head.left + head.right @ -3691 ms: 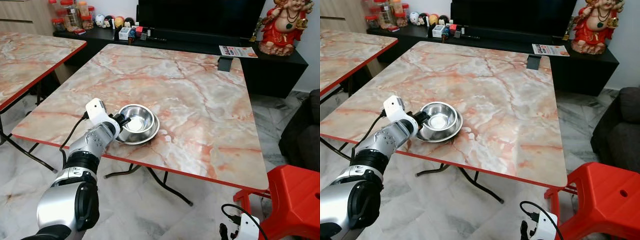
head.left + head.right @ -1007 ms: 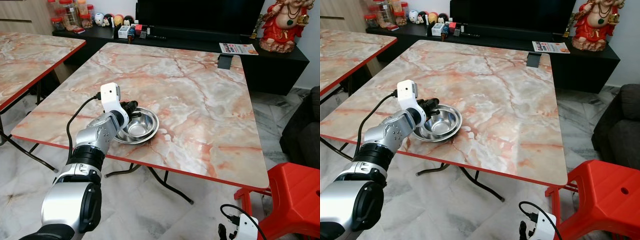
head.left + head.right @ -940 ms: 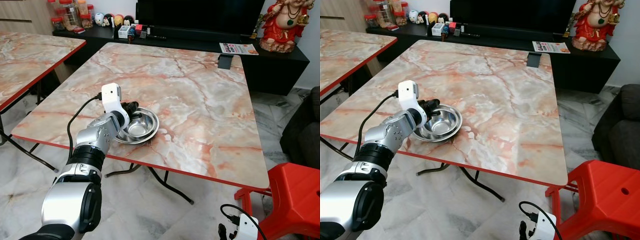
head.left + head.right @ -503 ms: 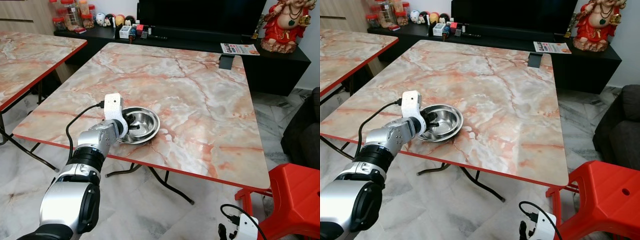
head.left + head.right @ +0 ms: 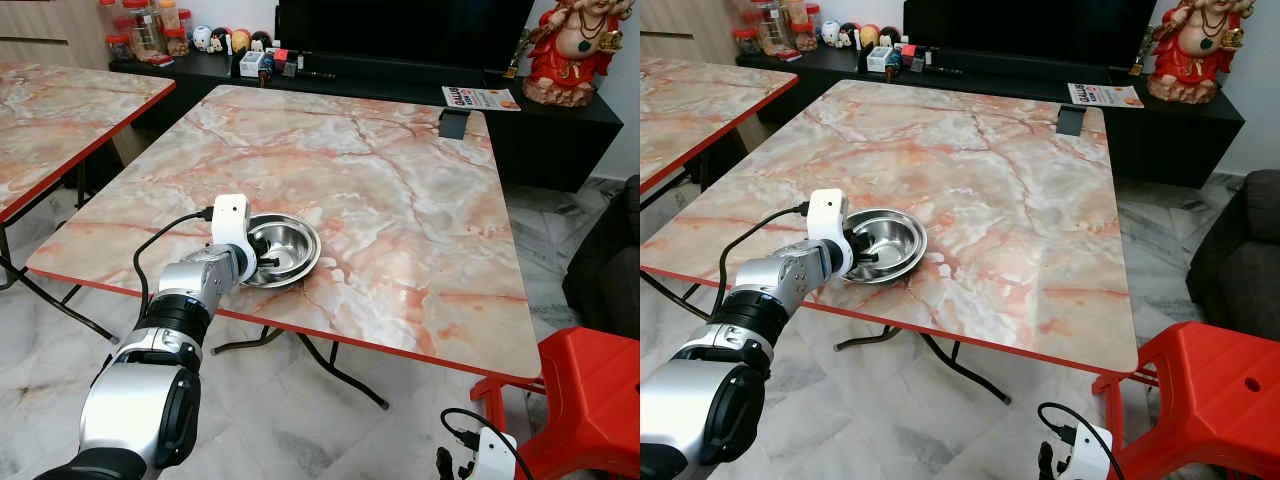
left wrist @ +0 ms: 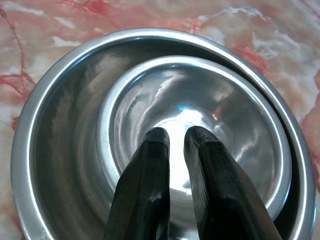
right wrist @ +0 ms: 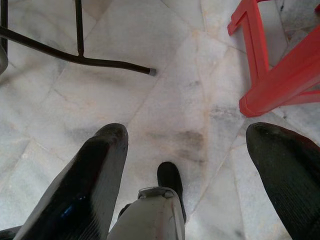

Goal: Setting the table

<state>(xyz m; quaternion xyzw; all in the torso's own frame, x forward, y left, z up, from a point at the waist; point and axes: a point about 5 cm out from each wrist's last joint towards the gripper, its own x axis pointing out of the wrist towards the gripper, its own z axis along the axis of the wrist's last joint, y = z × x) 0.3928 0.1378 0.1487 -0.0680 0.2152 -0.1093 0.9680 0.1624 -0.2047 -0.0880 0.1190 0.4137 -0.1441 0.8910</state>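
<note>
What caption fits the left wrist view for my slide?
Left tool, fingers nearly together, reaching into the inner bowl nested in a larger bowl on the marble table.

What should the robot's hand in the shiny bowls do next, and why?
Probably open a little and shift to the rim of the smaller bowl. The left gripper has its fingers nearly together, pointing into that bowl, gripping nothing. The smaller bowl sits nested in the bigger bowl on the table, so separating them likely needs a rim pinch.
</note>
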